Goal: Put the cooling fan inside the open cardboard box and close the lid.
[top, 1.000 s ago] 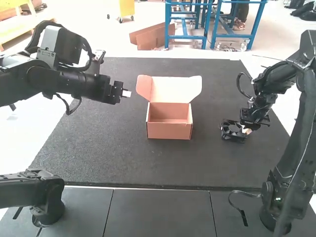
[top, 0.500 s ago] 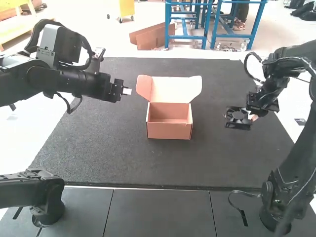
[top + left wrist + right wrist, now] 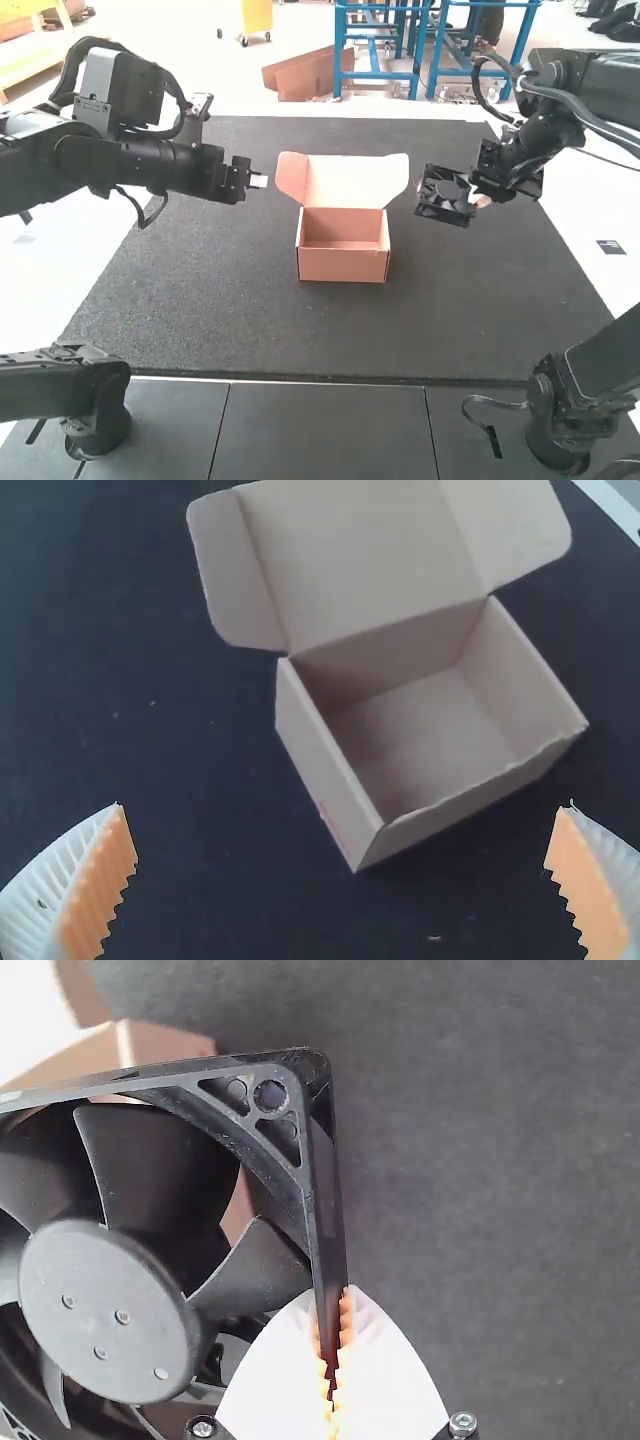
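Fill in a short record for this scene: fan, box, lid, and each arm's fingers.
cooling fan: lifted off the mat, right of the box, not inside
cardboard box: on the mat, empty
lid: open, leaning back
right fingers: shut on the fan's frame
left fingers: open, empty, left of the box

left arm upper left: black, grey housing, looped cable | right arm upper right: black, cabled | fingers: white ribbed, orange pads
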You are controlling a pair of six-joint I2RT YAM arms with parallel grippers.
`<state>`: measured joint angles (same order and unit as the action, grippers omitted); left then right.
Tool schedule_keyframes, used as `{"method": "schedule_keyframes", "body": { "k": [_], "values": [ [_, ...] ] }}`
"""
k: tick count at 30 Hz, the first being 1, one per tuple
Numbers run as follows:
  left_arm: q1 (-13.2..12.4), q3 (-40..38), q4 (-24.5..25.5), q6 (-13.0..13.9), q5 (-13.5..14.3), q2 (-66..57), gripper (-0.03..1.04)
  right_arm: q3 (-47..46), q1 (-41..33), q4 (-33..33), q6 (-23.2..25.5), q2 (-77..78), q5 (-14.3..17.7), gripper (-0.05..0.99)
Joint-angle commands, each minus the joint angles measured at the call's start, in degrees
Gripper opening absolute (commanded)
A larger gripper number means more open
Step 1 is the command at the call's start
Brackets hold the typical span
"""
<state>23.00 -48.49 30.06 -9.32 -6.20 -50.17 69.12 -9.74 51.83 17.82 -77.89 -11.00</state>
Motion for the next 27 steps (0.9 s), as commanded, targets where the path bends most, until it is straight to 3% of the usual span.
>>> {"method": "schedule_keyframes", "body": {
  "k": [1,6,15,27],
  "values": [
    [0.55,0.68,-0.80,-0.17,0.22,0.87,0.97,1.01,-5.20,-0.15,7.14,1.60,-2.00,-0.01],
    [0.55,0.94,-0.71,-0.17,0.22,0.78,0.97,1.28,-11.44,-0.07,9.42,1.60,-0.60,-0.01],
    [0.64,0.94,-0.18,-0.17,0.22,0.87,0.97,1.37,-20.94,0.37,9.33,-0.77,0.99,-0.01],
    [0.64,0.94,0.70,-0.17,0.13,1.04,0.97,9.36,-24.45,0.37,8.45,-11.15,1.69,-0.01]
  ]
}}
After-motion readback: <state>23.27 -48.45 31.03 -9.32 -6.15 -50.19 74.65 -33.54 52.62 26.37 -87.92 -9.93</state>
